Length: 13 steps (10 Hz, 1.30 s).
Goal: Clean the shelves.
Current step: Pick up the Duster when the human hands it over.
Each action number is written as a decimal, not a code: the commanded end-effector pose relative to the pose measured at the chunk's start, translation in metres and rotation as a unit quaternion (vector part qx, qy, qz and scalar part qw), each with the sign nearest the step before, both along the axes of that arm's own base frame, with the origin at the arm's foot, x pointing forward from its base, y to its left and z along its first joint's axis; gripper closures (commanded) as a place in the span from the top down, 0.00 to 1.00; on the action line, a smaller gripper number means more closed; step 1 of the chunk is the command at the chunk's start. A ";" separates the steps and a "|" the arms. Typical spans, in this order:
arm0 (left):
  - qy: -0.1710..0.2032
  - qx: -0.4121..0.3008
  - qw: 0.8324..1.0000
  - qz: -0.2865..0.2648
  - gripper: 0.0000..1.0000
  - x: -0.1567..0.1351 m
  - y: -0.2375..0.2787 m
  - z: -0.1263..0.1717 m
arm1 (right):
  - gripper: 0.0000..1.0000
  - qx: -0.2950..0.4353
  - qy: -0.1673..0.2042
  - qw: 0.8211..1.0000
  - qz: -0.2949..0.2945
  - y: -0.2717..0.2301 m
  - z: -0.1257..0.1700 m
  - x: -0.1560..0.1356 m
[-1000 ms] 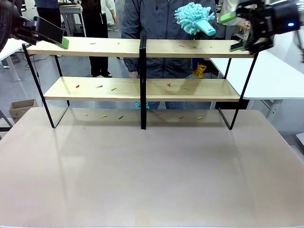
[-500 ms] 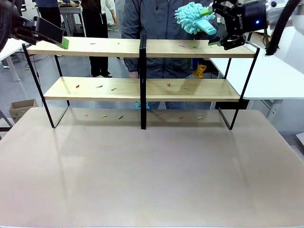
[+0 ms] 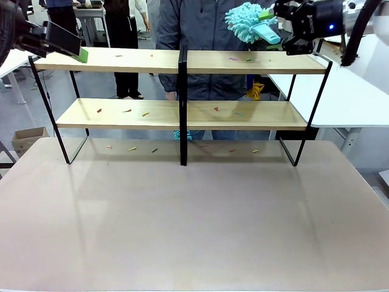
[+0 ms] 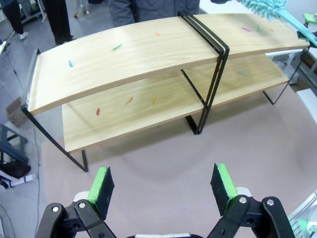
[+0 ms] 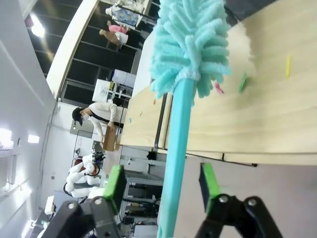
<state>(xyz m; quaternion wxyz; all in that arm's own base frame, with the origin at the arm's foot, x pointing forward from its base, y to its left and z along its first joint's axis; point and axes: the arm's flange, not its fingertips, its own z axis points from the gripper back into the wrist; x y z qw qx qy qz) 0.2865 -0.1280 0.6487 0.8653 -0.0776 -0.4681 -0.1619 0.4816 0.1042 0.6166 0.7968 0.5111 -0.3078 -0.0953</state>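
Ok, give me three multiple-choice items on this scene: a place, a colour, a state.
1. Where is the duster?
A) above the top shelf
B) on the lower shelf
C) on the table
2. What colour is the duster?
A) yellow
B) turquoise
C) red
3. How is the left gripper?
A) shut on a cloth
B) shut on the duster
C) open, empty
1A: it hangs over the top shelf's right half. 2B: head and handle are turquoise. 3C: pads wide apart, nothing between.
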 end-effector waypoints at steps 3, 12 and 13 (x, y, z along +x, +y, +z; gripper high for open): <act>-0.002 -0.004 1.000 -0.003 1.00 0.000 0.001 0.000 | 0.00 0.004 -0.048 0.998 -0.032 0.002 -0.011 -0.002; -0.002 -0.004 1.000 -0.003 1.00 0.000 0.001 0.000 | 0.00 -0.002 0.001 0.999 -0.036 -0.014 0.005 -0.027; -0.002 -0.004 1.000 -0.003 1.00 0.000 0.001 0.000 | 0.00 -0.004 0.034 0.999 -0.038 -0.028 0.021 -0.054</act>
